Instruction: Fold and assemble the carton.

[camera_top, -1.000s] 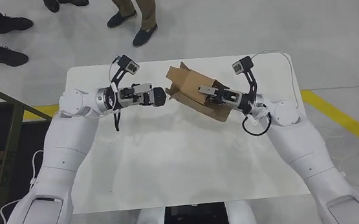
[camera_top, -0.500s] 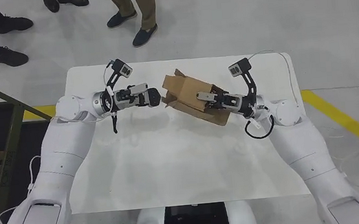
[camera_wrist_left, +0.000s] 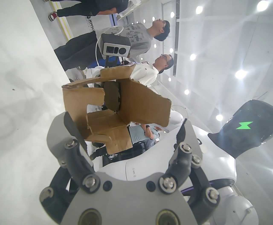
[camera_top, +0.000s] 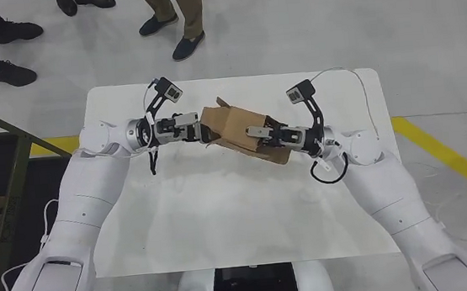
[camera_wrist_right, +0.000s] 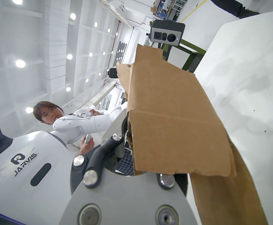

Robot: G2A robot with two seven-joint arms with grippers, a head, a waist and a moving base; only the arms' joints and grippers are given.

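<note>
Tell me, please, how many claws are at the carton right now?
2. The left claw, open, is at the carton's flapped end. The right claw grips the opposite end, partly hidden by cardboard.

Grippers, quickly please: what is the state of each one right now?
Left gripper: open, at the brown cardboard carton's flaps.
Right gripper: shut on the carton.

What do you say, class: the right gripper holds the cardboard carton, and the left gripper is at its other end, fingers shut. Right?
No: the left gripper is open, fingers spread beside the flaps of the cardboard carton, as the left wrist view shows. The right gripper does hold it.
</note>
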